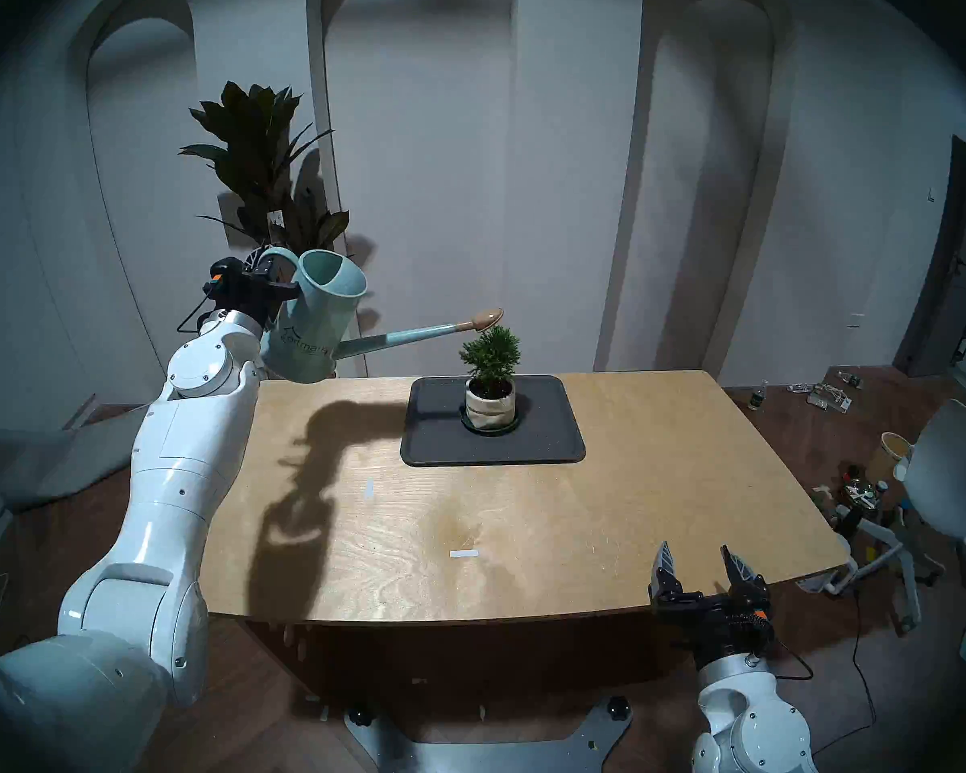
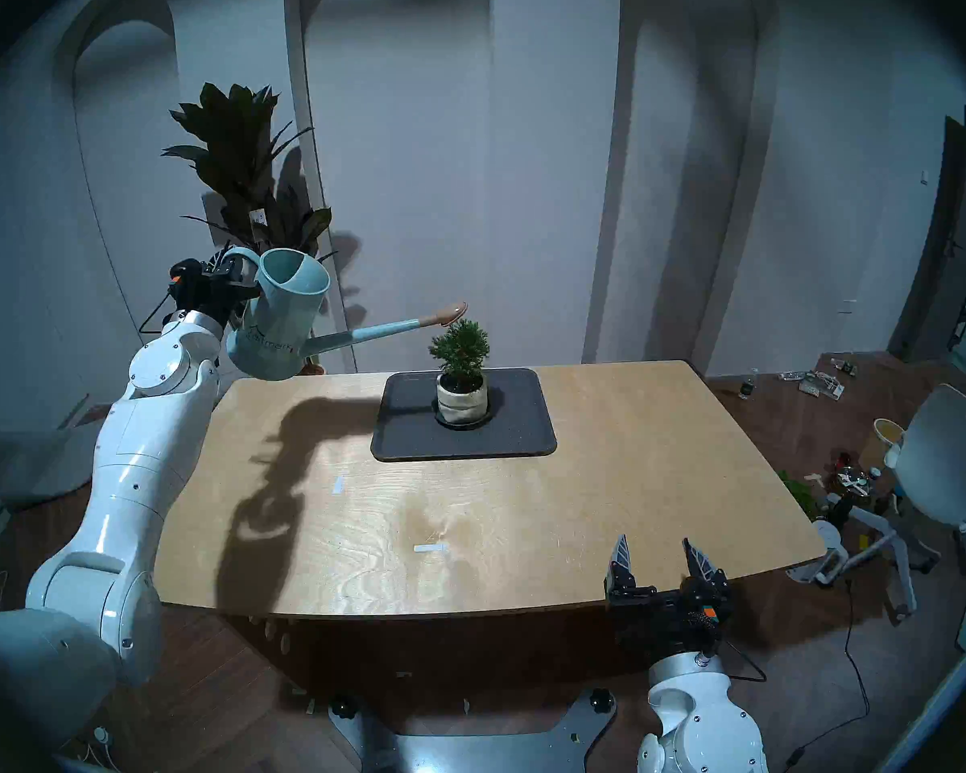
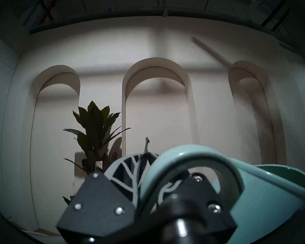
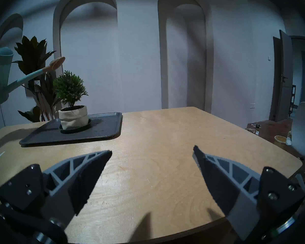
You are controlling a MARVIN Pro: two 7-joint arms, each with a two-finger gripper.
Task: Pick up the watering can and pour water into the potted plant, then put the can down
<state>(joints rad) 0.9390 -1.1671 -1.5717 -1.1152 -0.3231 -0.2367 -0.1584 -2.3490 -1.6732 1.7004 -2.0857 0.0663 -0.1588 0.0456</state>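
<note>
My left gripper (image 1: 266,275) is shut on the loop handle of the pale teal watering can (image 1: 313,320) and holds it in the air past the table's far left corner. The can is near upright, tilted slightly. Its long spout ends in a tan rose (image 1: 486,317) just above the top of the potted plant (image 1: 491,359). The plant is a small green shrub in a cream pot (image 1: 489,406) on a dark saucer. The handle (image 3: 192,160) is at the lower right of the left wrist view. My right gripper (image 1: 695,560) is open and empty over the table's near right edge. No water shows.
The pot stands on a dark rectangular tray (image 1: 547,437) at the back middle of the wooden table (image 1: 525,532). A tall dark broad-leaved floor plant (image 1: 263,158) stands behind the can. A white chair (image 1: 949,470) and floor clutter are on the right.
</note>
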